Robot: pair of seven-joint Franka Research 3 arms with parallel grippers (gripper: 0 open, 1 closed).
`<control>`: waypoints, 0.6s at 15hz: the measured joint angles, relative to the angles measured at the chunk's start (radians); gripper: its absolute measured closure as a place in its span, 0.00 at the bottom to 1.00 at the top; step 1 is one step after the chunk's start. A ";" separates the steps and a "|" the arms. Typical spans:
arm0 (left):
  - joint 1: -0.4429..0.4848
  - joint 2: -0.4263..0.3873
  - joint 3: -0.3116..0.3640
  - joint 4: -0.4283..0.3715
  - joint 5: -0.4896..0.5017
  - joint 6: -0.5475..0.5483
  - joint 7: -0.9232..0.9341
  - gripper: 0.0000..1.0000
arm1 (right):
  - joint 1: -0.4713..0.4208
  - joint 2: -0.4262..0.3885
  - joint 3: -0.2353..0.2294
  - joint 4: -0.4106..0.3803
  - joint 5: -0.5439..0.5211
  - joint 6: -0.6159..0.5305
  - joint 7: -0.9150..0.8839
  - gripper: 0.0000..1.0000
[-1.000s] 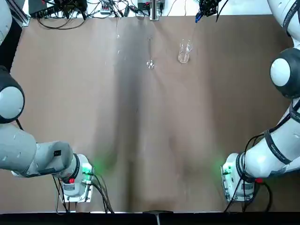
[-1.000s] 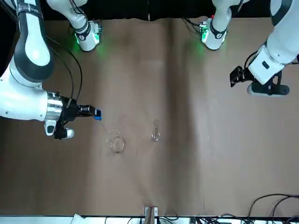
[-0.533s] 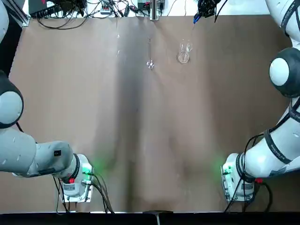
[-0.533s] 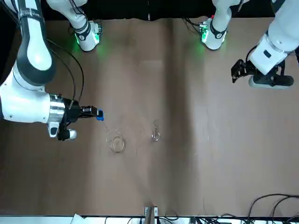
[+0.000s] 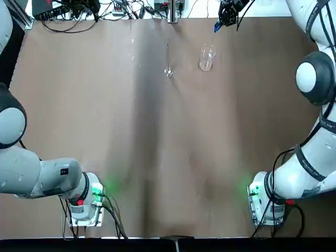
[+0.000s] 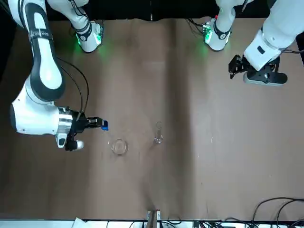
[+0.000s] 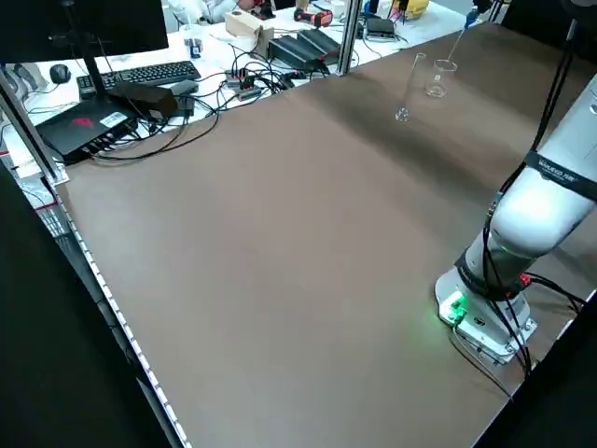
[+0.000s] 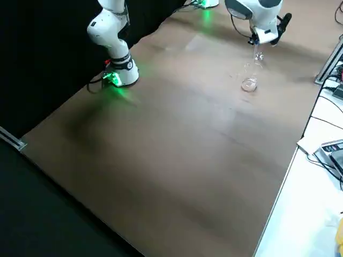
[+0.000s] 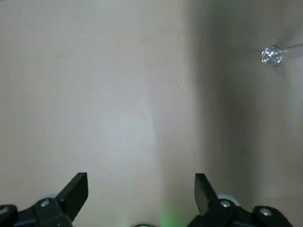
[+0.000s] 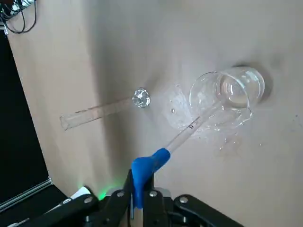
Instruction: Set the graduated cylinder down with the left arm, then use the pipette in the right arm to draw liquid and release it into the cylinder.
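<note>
Tall, thin clear glass graduated cylinder (image 10: 102,112) stands upright on the brown tabletop (image 5: 152,157), near the short, wide clear glass beaker (image 10: 227,94); shallow clear liquid in beaker; contents of cylinder cannot be told. Droplets on surface around beaker. Right gripper (image 10: 139,189) clamped on blue bulb of clear pipette (image 10: 158,156), tube slanting toward beaker's mouth. Left gripper (image 9: 141,189) over table, apart from cylinder, fingers spread. Black cables (image 5: 79,21) beyond the table's far edge.
</note>
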 joint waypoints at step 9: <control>0.013 0.000 -0.014 -0.002 0.000 -0.004 0.000 0.00 | 0.021 0.078 0.005 -0.001 -0.018 0.058 -0.031 0.91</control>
